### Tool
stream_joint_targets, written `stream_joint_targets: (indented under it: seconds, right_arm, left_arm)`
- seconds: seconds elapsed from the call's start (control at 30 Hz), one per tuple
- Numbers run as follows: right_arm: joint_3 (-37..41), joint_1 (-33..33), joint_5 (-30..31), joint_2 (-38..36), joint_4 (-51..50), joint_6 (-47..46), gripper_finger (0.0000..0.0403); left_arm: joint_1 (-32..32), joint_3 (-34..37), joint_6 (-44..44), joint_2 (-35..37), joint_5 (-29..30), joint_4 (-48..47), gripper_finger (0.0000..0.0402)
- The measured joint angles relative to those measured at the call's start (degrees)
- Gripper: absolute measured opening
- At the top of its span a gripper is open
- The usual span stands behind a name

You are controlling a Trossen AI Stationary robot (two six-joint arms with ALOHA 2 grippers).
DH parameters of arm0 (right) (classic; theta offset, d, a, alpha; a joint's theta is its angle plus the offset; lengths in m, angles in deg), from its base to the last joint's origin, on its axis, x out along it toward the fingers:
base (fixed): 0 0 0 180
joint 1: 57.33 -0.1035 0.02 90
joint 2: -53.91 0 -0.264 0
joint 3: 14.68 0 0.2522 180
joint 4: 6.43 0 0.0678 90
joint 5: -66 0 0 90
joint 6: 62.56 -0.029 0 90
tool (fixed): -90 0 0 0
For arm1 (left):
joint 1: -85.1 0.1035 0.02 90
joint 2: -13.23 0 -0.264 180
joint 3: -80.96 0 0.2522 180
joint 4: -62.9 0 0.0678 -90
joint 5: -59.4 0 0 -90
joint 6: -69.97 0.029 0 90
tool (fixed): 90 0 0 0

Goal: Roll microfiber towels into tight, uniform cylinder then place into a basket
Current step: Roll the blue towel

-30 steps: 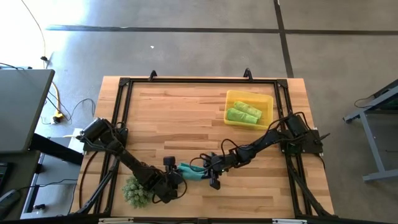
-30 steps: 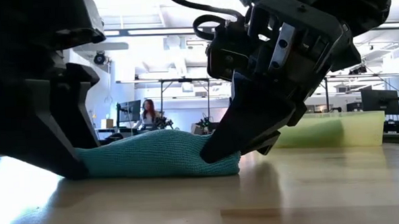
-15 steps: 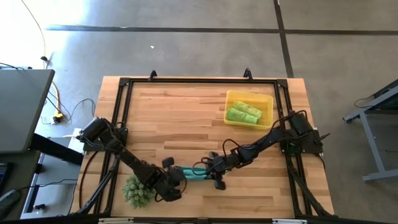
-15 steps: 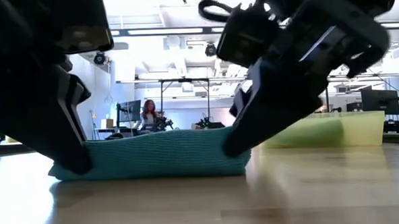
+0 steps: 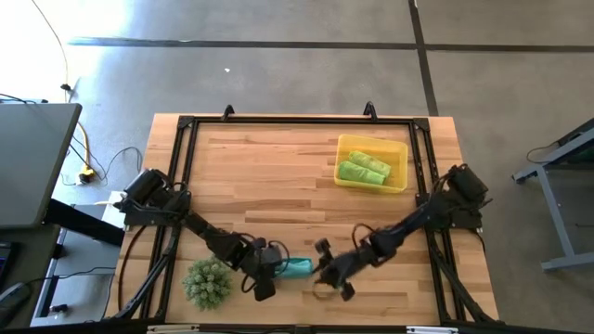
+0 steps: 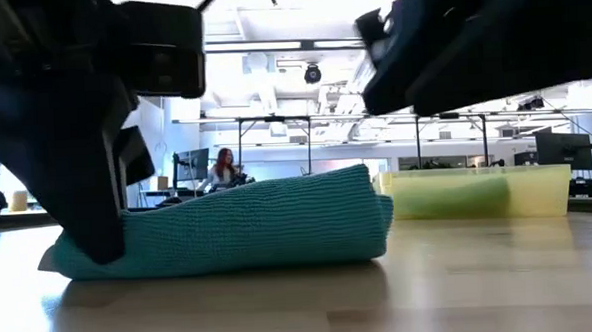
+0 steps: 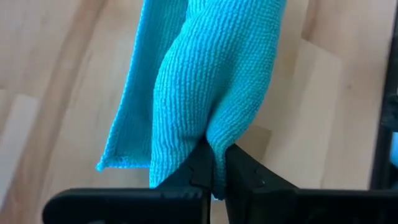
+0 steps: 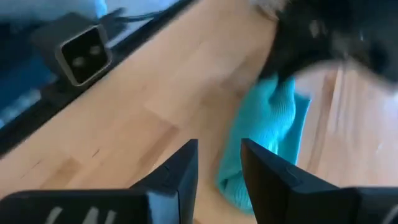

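Wooden table: yellow basket, teal towel, spiky green plant.

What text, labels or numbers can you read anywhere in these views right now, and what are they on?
None readable in any view.
Teal towel: plain knit, no tag showing.
Yellow basket and the green rolls in it: no markings visible.
Left gripper, shut on the towel: no lettering visible.
Camera block in the right wrist view: no marking legible.
Screens in the background room: too small to read.

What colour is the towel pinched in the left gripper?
Teal-blue towel, a fine knit texture; the left wrist view shows it best.
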Motion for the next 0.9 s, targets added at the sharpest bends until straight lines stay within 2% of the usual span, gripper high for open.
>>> stream_joint_targets:
  seconds: [0.1,0.2,0.43,0.67,0.77,0.9]
  right_arm:
    - [0.0,-3.0,6.2,1.3,1.2,6.3,0.0113]
    - [0.0,-4.2,9.1,3.1,2.3,6.5,0.0113]
    - [0.0,-3.3,9.1,6.4,5.2,6.3,0.0122]
    - [-0.1,-0.8,9.1,8.1,5.1,5.8,0.0178]
    - [-0.1,0.4,8.6,8.7,4.6,1.4,0.0199]
    - [-0.2,2.1,6.2,9.7,4.0,-6.3,0.0201]
  left_arm:
    - [1.7,0.1,1.2,-0.1,-3.5,1.4,0.0005]
    - [3.2,0.2,2.5,-0.3,-6.5,3.1,0.0004]
    - [5.9,0.3,2.6,-0.4,-10.6,4.2,0.0004]
    - [7.3,0.3,3.1,-0.5,-13.1,5.2,0.0004]
    - [7.3,0.3,3.4,-0.5,-13.1,5.2,0.0006]
    - [7.3,0.3,5.1,0.0,-12.9,5.2,0.0027]
